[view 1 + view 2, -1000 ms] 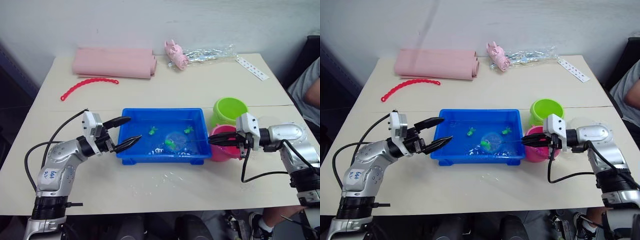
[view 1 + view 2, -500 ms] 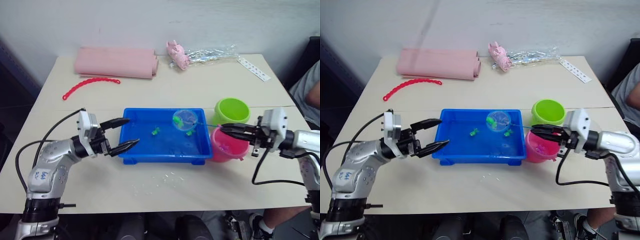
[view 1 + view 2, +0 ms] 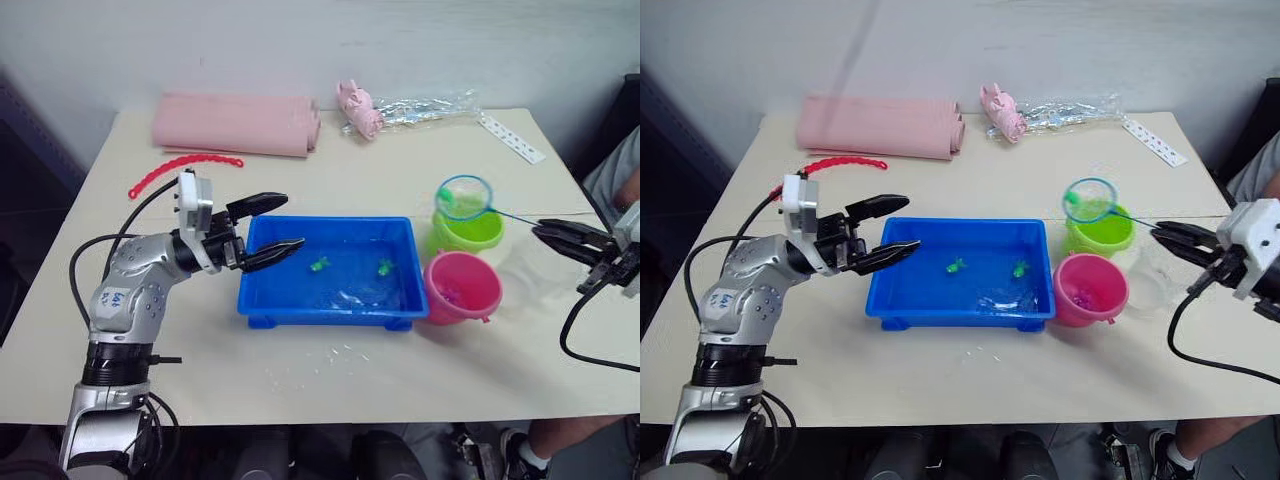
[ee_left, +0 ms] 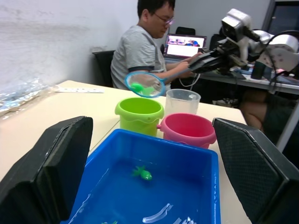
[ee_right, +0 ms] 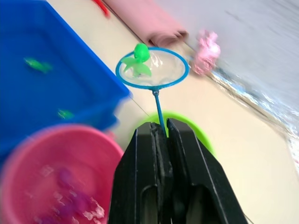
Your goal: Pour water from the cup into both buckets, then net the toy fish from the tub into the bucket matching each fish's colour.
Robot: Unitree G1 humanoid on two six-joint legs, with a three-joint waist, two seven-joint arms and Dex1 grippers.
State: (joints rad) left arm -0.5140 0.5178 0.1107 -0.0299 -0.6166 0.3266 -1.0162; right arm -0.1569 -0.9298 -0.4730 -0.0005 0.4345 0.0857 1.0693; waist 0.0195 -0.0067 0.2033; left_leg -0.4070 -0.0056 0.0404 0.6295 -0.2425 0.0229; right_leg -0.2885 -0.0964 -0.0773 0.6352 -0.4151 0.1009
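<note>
The right hand (image 5: pixel 161 128) pinched the thin handle of the net (image 5: pixel 152 69), holding its ring above the lime green bucket (image 3: pixel 466 228), presumably so the green fish (image 5: pixel 140 59) in the mesh could be tipped into its matching colour. The left hand (image 3: pixel 272 225) hung spread over the far-left corner of the blue tub (image 3: pixel 268 300), idle and not touching it. Two green fish (image 3: pixel 320 265) remained in the tub; the pink bucket (image 3: pixel 462 288) stood just beside it on the counter (image 3: pixel 380 375).

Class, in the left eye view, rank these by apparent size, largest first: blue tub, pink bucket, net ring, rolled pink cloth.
1. Blue tub
2. Rolled pink cloth
3. Pink bucket
4. Net ring, raised nearer the camera, so slightly flattered
</note>
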